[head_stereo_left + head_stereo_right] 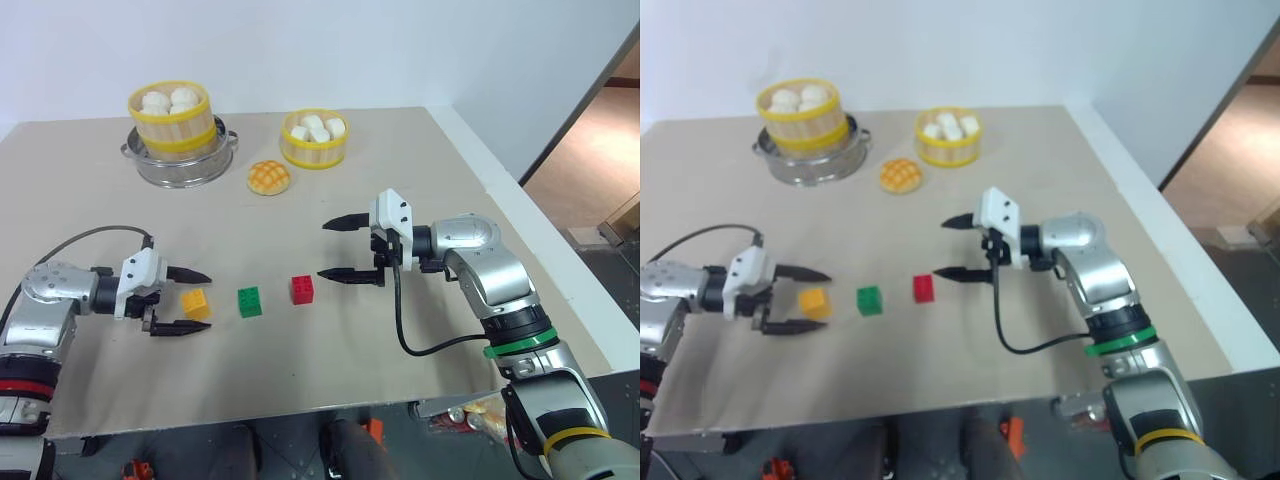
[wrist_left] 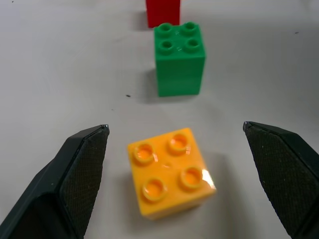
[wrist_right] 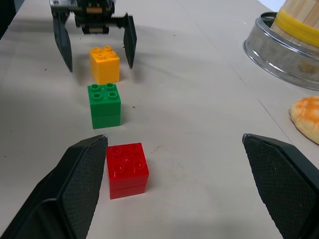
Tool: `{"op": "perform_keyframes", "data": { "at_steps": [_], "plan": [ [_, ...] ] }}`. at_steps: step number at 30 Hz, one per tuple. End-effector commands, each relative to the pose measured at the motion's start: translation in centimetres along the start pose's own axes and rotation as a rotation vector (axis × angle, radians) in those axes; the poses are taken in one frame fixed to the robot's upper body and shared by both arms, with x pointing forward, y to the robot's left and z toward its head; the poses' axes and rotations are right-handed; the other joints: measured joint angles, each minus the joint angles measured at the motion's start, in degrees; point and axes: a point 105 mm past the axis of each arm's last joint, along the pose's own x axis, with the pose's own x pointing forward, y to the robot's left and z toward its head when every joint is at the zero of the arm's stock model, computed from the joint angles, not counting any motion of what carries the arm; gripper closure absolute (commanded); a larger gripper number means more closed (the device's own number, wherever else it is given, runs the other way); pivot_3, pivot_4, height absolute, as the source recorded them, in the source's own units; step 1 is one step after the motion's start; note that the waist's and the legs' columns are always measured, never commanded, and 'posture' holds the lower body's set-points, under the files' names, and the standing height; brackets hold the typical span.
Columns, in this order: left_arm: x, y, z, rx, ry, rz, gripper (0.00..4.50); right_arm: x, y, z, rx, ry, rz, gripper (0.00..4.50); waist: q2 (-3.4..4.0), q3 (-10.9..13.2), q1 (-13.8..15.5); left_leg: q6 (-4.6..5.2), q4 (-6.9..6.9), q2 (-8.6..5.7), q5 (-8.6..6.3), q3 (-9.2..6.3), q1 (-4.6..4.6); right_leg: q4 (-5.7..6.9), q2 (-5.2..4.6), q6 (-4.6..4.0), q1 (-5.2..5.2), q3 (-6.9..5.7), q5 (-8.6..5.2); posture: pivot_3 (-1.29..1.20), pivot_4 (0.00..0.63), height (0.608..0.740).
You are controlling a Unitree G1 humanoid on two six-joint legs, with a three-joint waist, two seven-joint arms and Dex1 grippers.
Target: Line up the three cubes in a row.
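Row complete: orange-yellow cube (image 1: 196, 303), green cube (image 1: 249, 301), red cube (image 1: 302, 289) aligned. Left gripper (image 1: 187, 300) straddles orange-yellow, fingers wide; right gripper (image 1: 340, 248) wide, empty. Next: withdraw without contact.

Red cube (image 2: 163, 12) cut by left wrist view's edge; steel pot (image 3: 284, 52) and bun (image 3: 306, 117) cropped in right wrist view.

I see a beige desk (image 1: 400, 180) bearing red (image 1: 302, 289), green (image 1: 249, 301) and orange-yellow plastic studded cubes (image 1: 196, 303), a golden crosshatched bun (image 1: 269, 178), a steel pot (image 1: 180, 163) and a yellow bamboo steamer (image 1: 314, 140).
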Motion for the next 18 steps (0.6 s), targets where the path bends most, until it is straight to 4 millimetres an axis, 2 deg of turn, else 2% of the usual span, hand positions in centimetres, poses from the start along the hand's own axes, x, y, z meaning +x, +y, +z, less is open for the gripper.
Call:
{"op": "perform_keyframes", "data": {
  "at_steps": [1,4,8,10,12,15,18],
  "plan": [
    [-1.4,0.4,1.4,0.042,-0.003,0.051,0.03,-0.5,-0.1,1.1,-0.041,-0.032,-0.007,0.00,0.00,0.0,0.0,0.00,0.00,0.00,0.00,-0.01,0.00,0.00,0.00,-0.01,0.01,-0.02,-0.01,0.00,0.150,0.740],
    [-1.3,0.3,1.6,0.037,-0.030,0.080,0.03,-0.5,0.0,1.0,-0.042,-0.030,-0.004,0.00,0.01,0.0,0.0,0.00,-0.01,0.00,0.00,0.01,0.02,0.00,-0.01,-0.01,0.01,0.01,-0.01,0.00,0.150,0.740],
    [-2.4,3.5,4.0,-0.049,-0.176,0.304,0.03,-0.5,-0.1,1.2,-0.039,-0.039,-0.009,0.00,0.00,0.0,0.1,0.00,0.02,0.00,0.00,-0.03,-0.01,0.00,-0.01,0.00,0.02,-0.05,0.00,0.00,0.150,0.740],
    [-3.3,4.6,4.3,-0.071,-0.200,0.402,0.03,-0.5,-0.4,1.4,-0.017,-0.060,-0.031,0.00,-0.02,0.0,0.1,0.00,0.05,0.00,0.00,-0.09,-0.03,0.01,0.00,0.03,0.02,-0.10,0.02,0.00,0.150,0.740],
    [-3.8,5.4,4.0,-0.099,-0.210,0.504,0.03,-0.8,-1.0,1.7,0.021,-0.092,-0.071,0.00,-0.02,0.0,0.1,0.00,0.04,-0.01,0.00,-0.06,0.00,0.01,-0.01,0.04,0.04,-0.06,0.03,0.00,0.150,0.740],
    [-3.9,6.3,2.1,-0.100,-0.109,0.662,0.03,-1.2,-1.7,1.6,0.043,-0.109,-0.138,0.00,-0.01,0.0,0.0,0.00,0.02,-0.02,0.00,-0.02,0.01,0.00,-0.03,0.05,0.04,-0.01,0.02,0.00,0.150,0.740],
    [-3.9,5.8,1.5,-0.102,-0.117,0.702,0.03,-1.7,-2.7,1.1,0.052,-0.109,-0.230,0.00,-0.02,0.0,0.0,0.00,-0.01,-0.01,0.00,-0.02,0.00,0.00,-0.02,0.05,0.03,-0.02,0.01,0.00,0.150,0.740]
  ]
}}
